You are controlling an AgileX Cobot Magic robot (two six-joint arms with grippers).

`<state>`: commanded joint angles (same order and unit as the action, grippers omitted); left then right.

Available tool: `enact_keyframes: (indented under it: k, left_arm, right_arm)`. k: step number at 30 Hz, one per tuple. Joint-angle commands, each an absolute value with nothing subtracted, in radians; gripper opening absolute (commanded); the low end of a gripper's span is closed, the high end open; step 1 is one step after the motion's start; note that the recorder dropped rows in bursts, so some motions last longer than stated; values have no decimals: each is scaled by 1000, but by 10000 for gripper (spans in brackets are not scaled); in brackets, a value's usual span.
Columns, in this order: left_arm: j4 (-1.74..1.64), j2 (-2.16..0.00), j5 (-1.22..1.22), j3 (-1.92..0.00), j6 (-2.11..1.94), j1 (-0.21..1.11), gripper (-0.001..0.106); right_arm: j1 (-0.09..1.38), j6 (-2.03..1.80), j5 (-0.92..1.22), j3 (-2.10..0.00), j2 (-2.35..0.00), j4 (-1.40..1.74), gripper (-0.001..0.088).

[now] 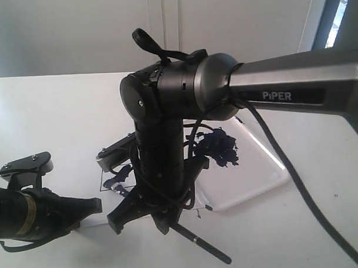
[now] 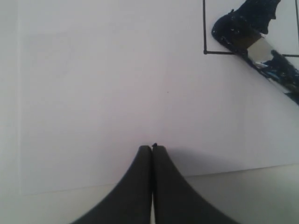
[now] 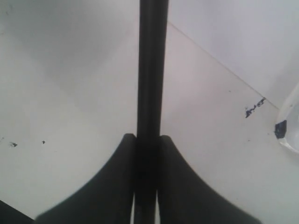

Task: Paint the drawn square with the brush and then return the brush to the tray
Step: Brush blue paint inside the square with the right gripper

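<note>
Brush (image 3: 152,70), clamped in right gripper (image 3: 148,136), marks the drawn square (image 2: 210,18); we judge painting partial, tray (image 1: 268,172) return pending; left gripper (image 2: 152,147) closed, empty.

Right arm (image 1: 283,83): comes in from the right, forearm level, wrist (image 1: 162,152) bent straight down over mid-table (image 1: 49,115). Right gripper (image 3: 148,136): jaws clamped on the brush (image 3: 152,70) handle, which runs out past the fingertips. Left arm (image 1: 29,210): low, near level, over the table's left side. Left gripper (image 2: 152,147): fingertips pressed together.
</note>
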<state>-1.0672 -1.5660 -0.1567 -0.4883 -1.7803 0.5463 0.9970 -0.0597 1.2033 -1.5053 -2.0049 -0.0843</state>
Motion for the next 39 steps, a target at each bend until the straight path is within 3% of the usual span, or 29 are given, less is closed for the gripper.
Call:
enact_keyframes:
  k: [11,28,39]
  left_arm:
    - [-1071,-1566,-157,-488,-1781,546,0]
    - [-1071,-1566,-157,-488,-1781,546,0]
    - [-1071,-1566,-157,-488,-1781,546,0]
  right_arm:
    - [946,-136,1209,-1505,-2005,33,0]
    - [987,-48,1221,-1504,-2005,-109,0]
    - [976,-108,1221,-1504,-2005,87,0]
